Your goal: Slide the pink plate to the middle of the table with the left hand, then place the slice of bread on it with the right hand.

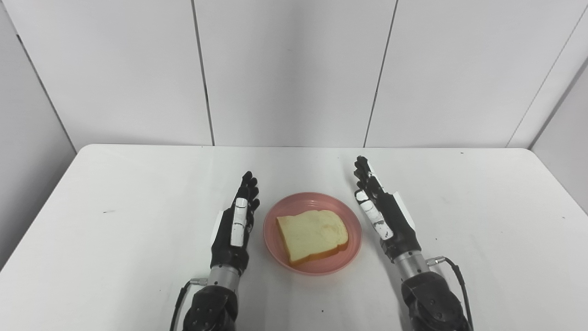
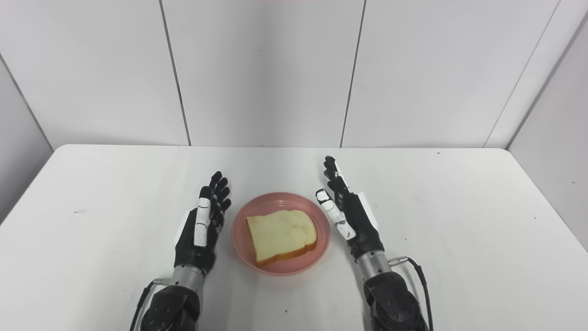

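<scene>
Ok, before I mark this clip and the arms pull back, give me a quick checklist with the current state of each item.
1. Pink plate near the middle of the table: ok.
2. Slice of bread lying flat on the plate, inside its rim: ok.
3. Left robot hand empty, fingers apart, beside the plate's left edge: ok.
4. Right robot hand empty, fingers apart, beside the plate's right edge: ok.
5. Either hand touching the plate rim: cannot tell for the left, it sits very close; the right looks apart.
6. Path back toward the near table edge free of other things: ok, nothing lies beside either forearm.
</scene>
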Available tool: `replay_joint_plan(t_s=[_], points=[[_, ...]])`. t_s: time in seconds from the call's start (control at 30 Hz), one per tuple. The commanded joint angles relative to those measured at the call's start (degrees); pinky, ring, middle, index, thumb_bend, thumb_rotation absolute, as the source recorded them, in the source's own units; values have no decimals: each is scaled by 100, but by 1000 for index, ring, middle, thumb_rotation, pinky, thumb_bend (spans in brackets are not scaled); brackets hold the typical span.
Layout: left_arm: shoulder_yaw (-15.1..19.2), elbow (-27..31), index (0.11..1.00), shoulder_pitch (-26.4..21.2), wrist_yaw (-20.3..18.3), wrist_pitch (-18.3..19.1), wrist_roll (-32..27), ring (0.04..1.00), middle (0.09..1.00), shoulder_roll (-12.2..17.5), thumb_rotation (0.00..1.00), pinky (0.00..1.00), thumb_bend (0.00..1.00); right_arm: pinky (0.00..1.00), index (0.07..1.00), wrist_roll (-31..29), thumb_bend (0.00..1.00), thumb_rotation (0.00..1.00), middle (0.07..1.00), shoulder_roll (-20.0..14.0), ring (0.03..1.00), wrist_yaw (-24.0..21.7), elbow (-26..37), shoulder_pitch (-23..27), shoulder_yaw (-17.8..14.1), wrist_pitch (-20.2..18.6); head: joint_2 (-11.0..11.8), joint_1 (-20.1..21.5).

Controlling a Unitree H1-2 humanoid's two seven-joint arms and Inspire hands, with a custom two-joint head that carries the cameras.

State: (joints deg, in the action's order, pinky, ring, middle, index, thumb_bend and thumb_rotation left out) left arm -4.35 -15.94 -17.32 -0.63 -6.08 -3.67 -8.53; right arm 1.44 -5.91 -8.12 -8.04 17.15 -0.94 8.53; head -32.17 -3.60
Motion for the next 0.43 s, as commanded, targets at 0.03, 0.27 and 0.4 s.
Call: replay_joint_plan(t_s=[0.03,0.27,0.4], points=[[-24,229,963,-64,-11,-138,83,1000,997,-18,1000,1000,711,1000,1000,-120,688,908,1000,58,1000,166,61,118,-81,277,24,-22],[7,242,971,-27,-55,-147,13,1000,1000,0,1000,1000,710,1000,1000,-503,660,942,1000,220,1000,295,61,47,-229,120,65,-10],[27,254,971,-28,-54,-136,15,1000,1000,19,1000,1000,711,1000,1000,-674,654,948,1000,264,1000,316,20,14,-278,81,79,-14]])
